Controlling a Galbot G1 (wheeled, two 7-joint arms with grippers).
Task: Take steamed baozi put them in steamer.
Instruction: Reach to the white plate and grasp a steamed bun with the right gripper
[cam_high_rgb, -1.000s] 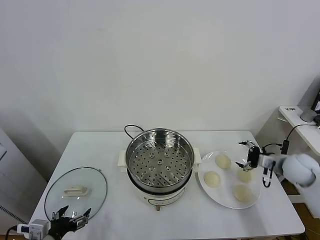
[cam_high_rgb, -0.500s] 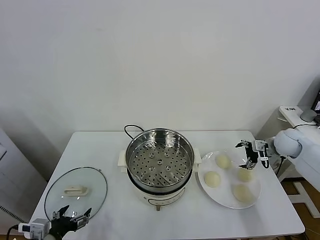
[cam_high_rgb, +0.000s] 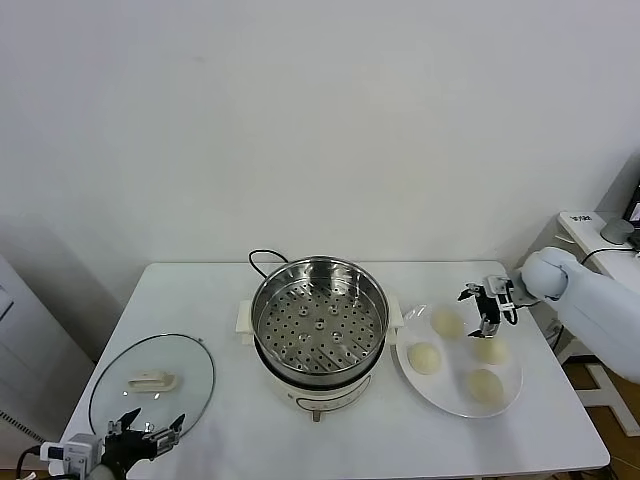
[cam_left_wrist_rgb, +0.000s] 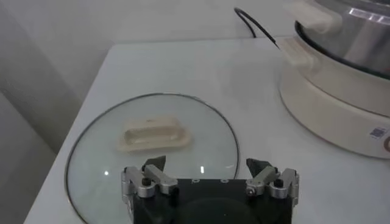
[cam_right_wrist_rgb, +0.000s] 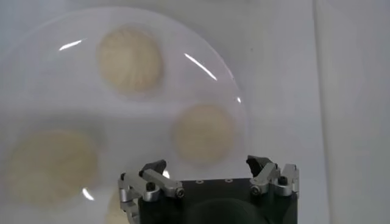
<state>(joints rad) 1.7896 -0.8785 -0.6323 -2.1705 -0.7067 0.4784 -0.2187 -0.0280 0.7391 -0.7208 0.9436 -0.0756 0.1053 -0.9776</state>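
The steel steamer (cam_high_rgb: 318, 320) with its perforated tray stands open at the table's middle, empty. Four pale baozi lie on the white plate (cam_high_rgb: 445, 388) to its right: one at the far side (cam_high_rgb: 447, 323), one near the steamer (cam_high_rgb: 424, 357), one at the right (cam_high_rgb: 489, 351), one at the front (cam_high_rgb: 485, 385). My right gripper (cam_high_rgb: 483, 305) is open and empty, hovering over the plate's far part. In the right wrist view a baozi (cam_right_wrist_rgb: 203, 134) lies just ahead of the right gripper (cam_right_wrist_rgb: 207, 165). My left gripper (cam_high_rgb: 140, 437) is open and parked at the front left corner.
The glass lid (cam_high_rgb: 152, 385) with its white handle lies flat at the front left, just ahead of my left gripper (cam_left_wrist_rgb: 207, 164) in the left wrist view (cam_left_wrist_rgb: 152, 137). A black cord (cam_high_rgb: 262, 257) runs behind the steamer. A side table (cam_high_rgb: 600, 240) stands at the far right.
My right gripper has moved left, from the plate's right edge to above its far part. The left arm and the baozi have not moved.
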